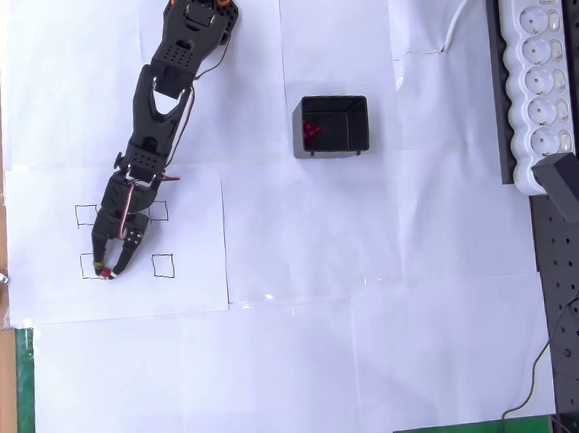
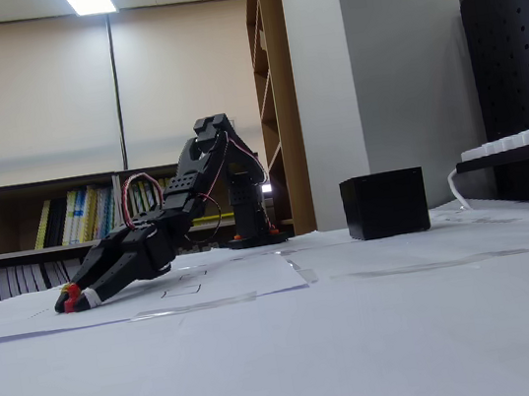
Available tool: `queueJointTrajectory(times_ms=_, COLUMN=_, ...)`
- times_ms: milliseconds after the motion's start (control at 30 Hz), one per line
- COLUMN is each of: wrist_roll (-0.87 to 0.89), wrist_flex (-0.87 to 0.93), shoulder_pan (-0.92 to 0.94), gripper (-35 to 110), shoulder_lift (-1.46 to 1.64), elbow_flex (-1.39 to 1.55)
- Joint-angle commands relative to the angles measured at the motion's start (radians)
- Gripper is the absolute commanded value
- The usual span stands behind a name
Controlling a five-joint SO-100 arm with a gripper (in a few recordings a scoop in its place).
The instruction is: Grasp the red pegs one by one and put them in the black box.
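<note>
The gripper (image 1: 107, 272) reached low over the drawn squares (image 1: 163, 266) at the paper's left, its fingertips holding nothing, while red pegs (image 1: 311, 132) lay inside the black box (image 1: 331, 126) well to the right.

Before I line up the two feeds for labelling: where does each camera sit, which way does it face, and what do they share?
Overhead view: mounted above, looking straight down on the paper-covered table; the whole black arm shows, its tool at the lower-left drawn square.
Fixed view: down near table level at the table's edge, looking across it toward bookshelves; the arm shows side-on, tool low at the paper.
Shared: both show the arm, the tool and the black box; red pegs lie inside the box in the overhead view.
</note>
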Motion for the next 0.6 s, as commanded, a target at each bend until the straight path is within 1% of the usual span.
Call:
queueJointTrajectory(times_ms=0, wrist_roll=0.021, wrist_flex=0.655, shoulder_pan=0.005, gripper=0, shoulder_lift=-0.225, elbow_flex=0.137)
queueJointTrajectory(times_ms=67, wrist_roll=0.060, wrist_flex=1.043, shoulder_pan=-0.040, gripper=0, shoulder_lift=-0.357, elbow_flex=0.209)
queueJointTrajectory(times_ms=167, wrist_roll=0.028, wrist_flex=1.591, shoulder_pan=-0.158, gripper=0, shoulder_lift=-0.483, elbow_flex=0.417)
queueJointTrajectory(times_ms=233, wrist_roll=-0.025, wrist_flex=1.858, shoulder_pan=-0.268, gripper=0, shoulder_lift=-0.549, elbow_flex=0.548)
queueJointTrajectory(times_ms=267, wrist_roll=-0.058, wrist_flex=1.962, shoulder_pan=-0.330, gripper=0, shoulder_lift=-0.574, elbow_flex=0.607)
queueJointTrajectory(times_ms=333, wrist_roll=-0.181, wrist_flex=1.959, shoulder_pan=-0.465, gripper=0, shoulder_lift=-0.699, elbow_flex=0.551)
queueJointTrajectory(times_ms=400, wrist_roll=-0.265, wrist_flex=1.959, shoulder_pan=-0.594, gripper=0, shoulder_lift=-0.762, elbow_flex=0.545)
queueJointTrajectory(times_ms=567, wrist_roll=-0.344, wrist_flex=1.956, shoulder_pan=-0.897, gripper=0, shoulder_lift=-0.891, elbow_flex=0.465)
